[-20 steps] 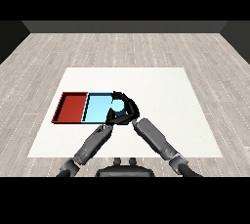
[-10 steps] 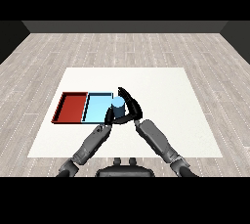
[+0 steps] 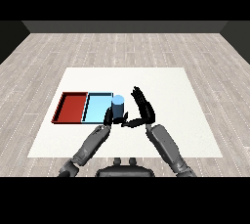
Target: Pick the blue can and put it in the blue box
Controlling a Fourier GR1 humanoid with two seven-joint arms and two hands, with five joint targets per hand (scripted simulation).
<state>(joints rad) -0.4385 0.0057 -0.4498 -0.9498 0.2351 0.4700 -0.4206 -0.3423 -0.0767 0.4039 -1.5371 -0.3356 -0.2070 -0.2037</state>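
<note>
- Right black hand (image 3: 143,108) stands just to the right of the can with its fingers straight and spread upward, palm turned toward the can, holding nothing; the thumb reaches low toward the can's base.
- Left black hand (image 3: 108,117) sits low at the can's near left side; its fingers are mostly hidden behind the can, so whether they curl round it cannot be told.
- The light blue cylindrical can (image 3: 117,108) stands upright, long axis vertical, at the near right corner of the light blue flat tray (image 3: 96,107); whether its base rests inside the rim or on the rim cannot be told.
- The can lies between the two hands: to the left of the right hand and just to the right of the left hand, with both hands close beside it.
- Judging by this, the coming move turns on the gap between the right palm and the can: the right hand looks ready to draw away to the right.
- The red flat tray (image 3: 71,107) lies touching the blue tray's left side, well apart from both hands.
- Both trays rest on the white square table (image 3: 185,100).
</note>
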